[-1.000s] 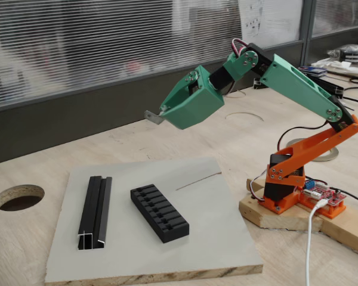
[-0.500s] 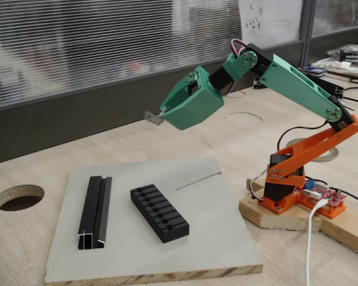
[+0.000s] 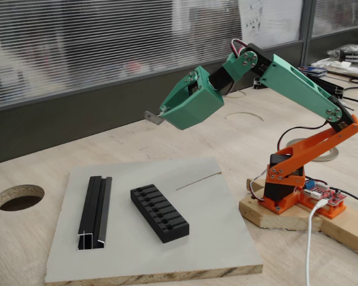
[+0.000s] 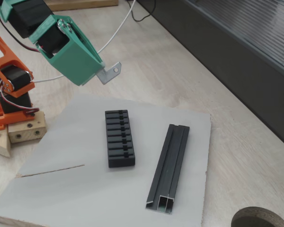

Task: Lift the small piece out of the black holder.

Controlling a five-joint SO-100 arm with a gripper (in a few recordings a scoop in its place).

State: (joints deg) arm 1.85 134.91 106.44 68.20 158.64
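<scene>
Green plastic shells the raised pincer [image 3: 156, 117], which hangs in the upper middle of one fixed view and the upper left of the other [image 4: 110, 73], with a grey metal tab at its tip; whether its fingers are apart or together cannot be told. Below it, well apart, the black rectangular slotted holder [image 3: 159, 213] lies on a pale grey board [image 3: 215, 232] on the wooden counter [image 3: 59, 149], beside a longer black grooved rail [image 4: 169, 166]. Slots look dark, and the small piece cannot be made out among them.

Workshop or lab; plywood bench [image 3: 167, 140] with cut holes; blinds [image 3: 107, 42]; cables.
</scene>
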